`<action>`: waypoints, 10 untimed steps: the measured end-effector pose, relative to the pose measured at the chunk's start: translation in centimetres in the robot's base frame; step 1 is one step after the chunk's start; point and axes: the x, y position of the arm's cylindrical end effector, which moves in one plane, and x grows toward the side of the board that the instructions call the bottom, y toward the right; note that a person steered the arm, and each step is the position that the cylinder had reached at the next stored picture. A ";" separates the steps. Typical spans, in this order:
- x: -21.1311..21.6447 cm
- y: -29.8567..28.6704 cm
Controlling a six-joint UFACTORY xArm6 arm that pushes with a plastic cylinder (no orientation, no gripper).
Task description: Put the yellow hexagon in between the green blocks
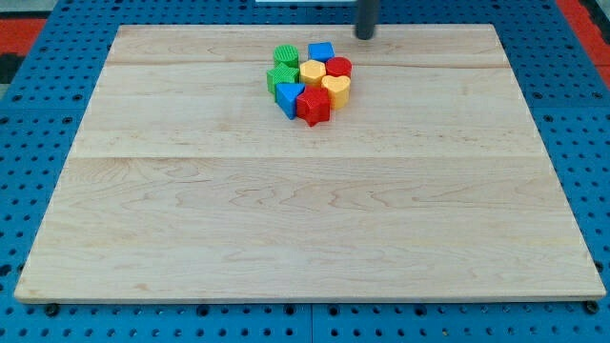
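The blocks sit in one tight cluster near the view's top centre of the wooden board (305, 219). The yellow hexagon (313, 71) is in the cluster's middle. Two green blocks are at the cluster's left: one (286, 56) above, one (281, 78) below, touching each other, with the yellow hexagon against their right side. A blue block (320, 51) is above the hexagon, a red round block (339, 68) to its right, a yellow heart (335, 89), a red star (313, 106) and a blue triangle (289, 97) below. My tip (365, 36) is to the upper right of the cluster, apart from it.
The board lies on a blue perforated base (38, 143). Its top edge runs just above the cluster.
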 end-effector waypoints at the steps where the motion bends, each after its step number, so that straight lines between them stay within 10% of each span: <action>1: 1.6 4.8; 4: 9.7 2.9; 10: 10.2 -14.0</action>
